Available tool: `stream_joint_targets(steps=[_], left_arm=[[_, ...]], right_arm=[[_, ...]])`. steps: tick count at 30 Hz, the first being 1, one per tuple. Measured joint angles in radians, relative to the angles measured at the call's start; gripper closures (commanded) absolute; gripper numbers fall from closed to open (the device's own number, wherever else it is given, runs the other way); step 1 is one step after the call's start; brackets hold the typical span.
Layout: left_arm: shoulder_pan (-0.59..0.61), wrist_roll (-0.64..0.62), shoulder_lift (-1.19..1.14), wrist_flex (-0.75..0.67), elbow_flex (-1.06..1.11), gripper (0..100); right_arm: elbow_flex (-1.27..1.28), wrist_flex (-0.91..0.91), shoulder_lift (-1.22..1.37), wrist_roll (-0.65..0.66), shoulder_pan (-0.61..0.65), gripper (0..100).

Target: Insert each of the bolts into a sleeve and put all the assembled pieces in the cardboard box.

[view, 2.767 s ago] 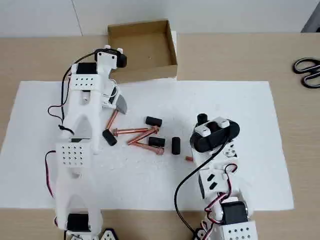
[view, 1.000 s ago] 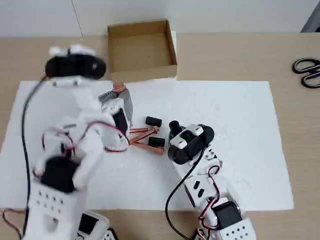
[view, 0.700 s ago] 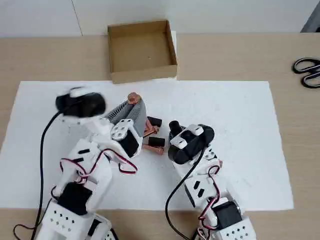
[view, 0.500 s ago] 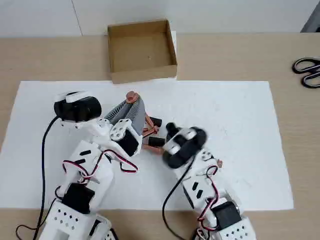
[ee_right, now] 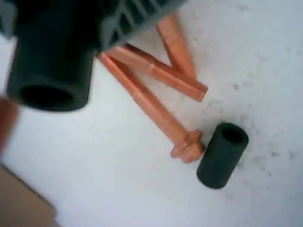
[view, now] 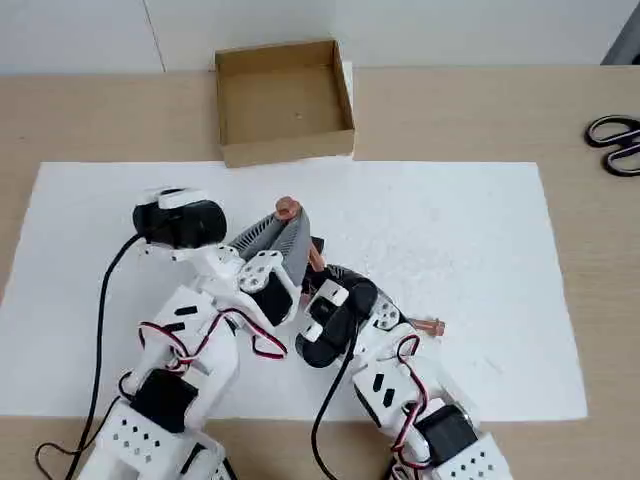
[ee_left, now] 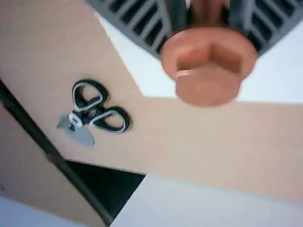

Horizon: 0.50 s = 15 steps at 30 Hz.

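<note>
My left jaws are clamped on a copper bolt [ee_left: 208,61]; its hexagonal head sticks out past the ribbed grey tips. In the high view this bolt is over the white sheet [view: 450,230], in front of the cardboard box [view: 290,148] and well apart from it. My right jaws are closed on a black sleeve [ee_right: 49,66], with its open end turned to the wrist camera. They hold it just beside the left jaws, near the middle of the sheet.

Under the held sleeve, three loose bolts [ee_right: 151,106] lie on the sheet and come together at one end (like a fan). A second sleeve [ee_right: 222,155] lies there on its side, touching the head of the longest one. One more bolt [view: 430,326] shows beside my right arm. The scissors [view: 615,143] lie on the wooden surface [view: 480,110], far at the right edge.
</note>
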<state>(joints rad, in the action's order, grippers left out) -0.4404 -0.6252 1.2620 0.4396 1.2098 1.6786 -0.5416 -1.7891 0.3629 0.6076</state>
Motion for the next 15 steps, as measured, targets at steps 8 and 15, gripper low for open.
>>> stream_joint_targets(steps=[8, 15], left_arm=[[0.038, 0.0, 0.0, -0.002, 0.0, 99], [0.084, 0.0, 0.003, -0.146, 0.081, 99]], right_arm=[[0.0, 0.012, 0.0, 0.0, -0.066, 99.4], [0.0, 0.012, 0.0, 0.0, -0.064, 99.4]])
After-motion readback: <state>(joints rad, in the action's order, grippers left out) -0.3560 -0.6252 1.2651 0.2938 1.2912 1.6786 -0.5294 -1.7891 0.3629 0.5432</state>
